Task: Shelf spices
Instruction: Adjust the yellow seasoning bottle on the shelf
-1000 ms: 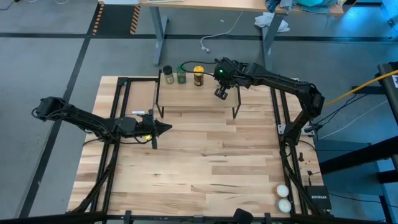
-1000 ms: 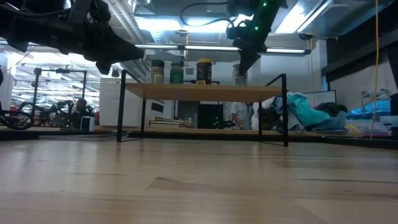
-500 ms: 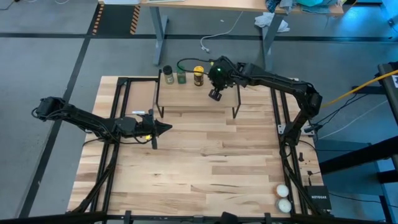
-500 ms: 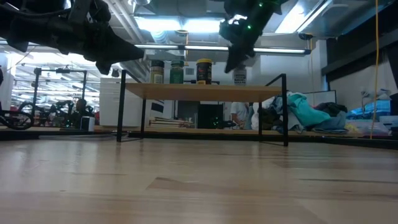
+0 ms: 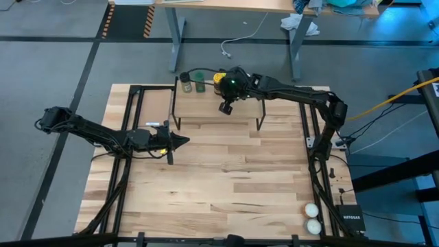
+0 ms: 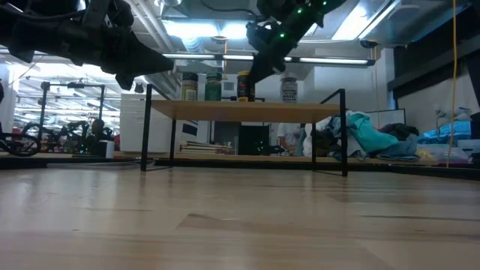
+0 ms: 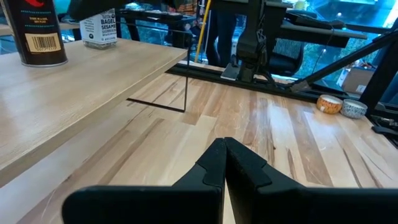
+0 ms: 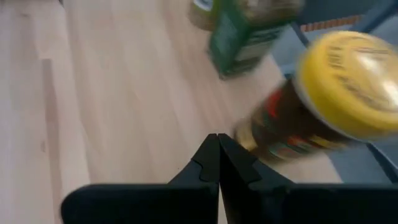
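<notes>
The shelf (image 5: 206, 116) stands at the table's far edge, and all the jars stand on it on their bases. The low view shows the black-lidded jar (image 6: 190, 86), the green-lidded jar (image 6: 214, 86), the amber yellow-lidded jar (image 6: 246, 85) and the white-lidded jar (image 6: 289, 88) in a row. My right gripper (image 5: 225, 108) is shut and hovers over the shelf beside the yellow-lidded jar (image 8: 329, 93). My left gripper (image 5: 185, 141) is shut and waits above the table, near the shelf's left legs. My right gripper's shut fingertips (image 8: 225, 148) point down at a slant, close to the lower side (image 8: 261, 140) of the amber jar. I cannot tell whether they touch it. The jar stands upright on the shelf.
Two small bowls stand at the table's near right corner. Black frame rails (image 5: 130, 137) run along both sides of the table. Bare wood lies between the shelf and the near edge.
My right gripper has moved toward the table's left along the shelf, from above the white-lidded jar to beside the yellow-lidded one, and it has tipped as it went. The white-lidded jar stays standing on the shelf.
</notes>
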`<state>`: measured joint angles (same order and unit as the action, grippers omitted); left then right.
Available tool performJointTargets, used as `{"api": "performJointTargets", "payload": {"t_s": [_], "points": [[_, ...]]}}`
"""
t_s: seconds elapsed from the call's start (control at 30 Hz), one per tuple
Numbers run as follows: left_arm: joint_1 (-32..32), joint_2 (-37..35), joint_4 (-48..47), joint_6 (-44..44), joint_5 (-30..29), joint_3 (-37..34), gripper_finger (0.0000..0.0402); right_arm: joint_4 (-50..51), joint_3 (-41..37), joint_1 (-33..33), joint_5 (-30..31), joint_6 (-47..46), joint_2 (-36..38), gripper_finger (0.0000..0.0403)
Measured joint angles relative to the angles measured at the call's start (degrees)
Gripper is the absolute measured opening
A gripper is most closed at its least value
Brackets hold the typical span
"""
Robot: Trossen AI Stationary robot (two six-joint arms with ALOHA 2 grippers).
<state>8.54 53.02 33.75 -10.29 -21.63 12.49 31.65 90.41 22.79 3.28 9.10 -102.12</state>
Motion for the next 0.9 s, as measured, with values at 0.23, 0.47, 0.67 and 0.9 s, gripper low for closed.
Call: {"api": "performJointTargets", "payload": {"t_s": [0.23,0.47,0.67,0.9], "points": [[0.0,0.0,-0.2,0.0,0.0,0.0,0.0000,-3.9,0.0,-1.2,-1.5,-0.3,-3.5,0.0000],[0.0,0.0,-0.2,0.0,0.0,0.0,0.0000,-6.7,0.0,-3.5,4.1,0.2,-6.5,0.0000],[0.0,0.0,-0.1,0.0,0.0,0.0,0.0000,-8.7,0.0,-3.7,8.5,-0.1,-6.9,0.0000],[0.0,0.0,-0.1,-0.1,0.0,0.0,0.0000,-8.5,0.0,-3.7,11.8,-0.9,-6.9,0.0000]]}}
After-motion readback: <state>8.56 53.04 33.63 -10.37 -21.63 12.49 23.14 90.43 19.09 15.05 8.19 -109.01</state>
